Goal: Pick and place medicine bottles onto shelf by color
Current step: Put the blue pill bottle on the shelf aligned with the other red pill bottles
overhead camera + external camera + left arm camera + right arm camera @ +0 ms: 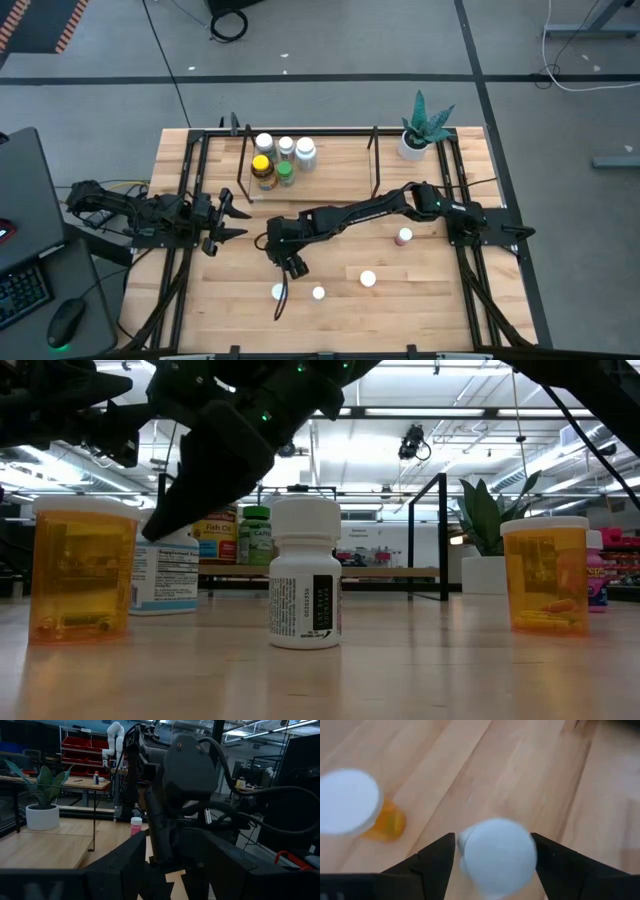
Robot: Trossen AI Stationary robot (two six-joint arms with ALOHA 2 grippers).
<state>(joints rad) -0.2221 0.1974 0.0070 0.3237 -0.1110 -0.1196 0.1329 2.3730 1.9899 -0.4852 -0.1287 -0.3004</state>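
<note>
My right gripper hangs open over a white-capped medicine bottle that stands on the table, one finger on either side of its cap and close to it. In the low view this white bottle stands under the dark gripper. From above, the gripper hides it. Left of its cap stands an amber bottle with a white cap. The shelf at the far middle carries three white-capped bottles, a yellow-capped one and a green-capped one. My left gripper waits open at the table's left.
Three white-capped bottles stand near the front edge. A white-capped pink bottle stands to the right, beside my right arm. A potted plant sits at the far right corner. Black frame rods run along both table sides.
</note>
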